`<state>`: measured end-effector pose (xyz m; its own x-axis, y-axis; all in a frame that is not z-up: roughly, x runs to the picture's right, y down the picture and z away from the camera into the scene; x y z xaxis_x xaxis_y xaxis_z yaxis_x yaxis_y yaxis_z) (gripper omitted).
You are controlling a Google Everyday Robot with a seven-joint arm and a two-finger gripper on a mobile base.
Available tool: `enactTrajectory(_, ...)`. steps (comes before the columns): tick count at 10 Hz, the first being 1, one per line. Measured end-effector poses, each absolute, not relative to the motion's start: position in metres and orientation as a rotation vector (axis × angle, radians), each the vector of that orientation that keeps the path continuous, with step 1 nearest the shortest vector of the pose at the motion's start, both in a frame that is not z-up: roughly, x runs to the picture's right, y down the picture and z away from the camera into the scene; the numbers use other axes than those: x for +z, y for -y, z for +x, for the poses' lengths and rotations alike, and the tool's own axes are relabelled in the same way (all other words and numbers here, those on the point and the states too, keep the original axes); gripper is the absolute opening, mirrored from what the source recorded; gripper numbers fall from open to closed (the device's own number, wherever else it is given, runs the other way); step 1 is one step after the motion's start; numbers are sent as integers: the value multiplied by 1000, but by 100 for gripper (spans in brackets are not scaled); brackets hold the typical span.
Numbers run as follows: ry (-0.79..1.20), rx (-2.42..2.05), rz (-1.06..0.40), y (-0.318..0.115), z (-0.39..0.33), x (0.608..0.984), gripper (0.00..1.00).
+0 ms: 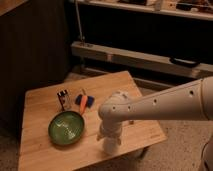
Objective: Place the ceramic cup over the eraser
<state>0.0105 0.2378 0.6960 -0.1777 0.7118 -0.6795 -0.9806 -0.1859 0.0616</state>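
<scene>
The ceramic cup is small and white and sits near the table's front edge, right under my gripper. The gripper points down at the end of my white arm, directly over the cup and touching or nearly touching it. The eraser is a small dark upright block with white marks, standing at the back left of the table, well away from the cup and gripper.
A green round bowl lies on the wooden table left of the gripper. A blue and orange object lies right of the eraser. A metal rail and shelving stand behind the table.
</scene>
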Motion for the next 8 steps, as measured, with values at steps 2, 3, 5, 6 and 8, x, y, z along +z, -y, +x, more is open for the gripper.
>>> enactTrajectory(2, -596, 1688, -605, -238, 10, 700, 58)
enactTrajectory(3, -596, 1687, -600, -239, 9, 702, 48)
enactTrajectory(5, -587, 1677, -592, -239, 7, 704, 28)
enactTrajectory(6, -583, 1670, -588, -238, 5, 704, 18)
enactTrajectory(8, -574, 1654, -586, -236, 3, 706, 2)
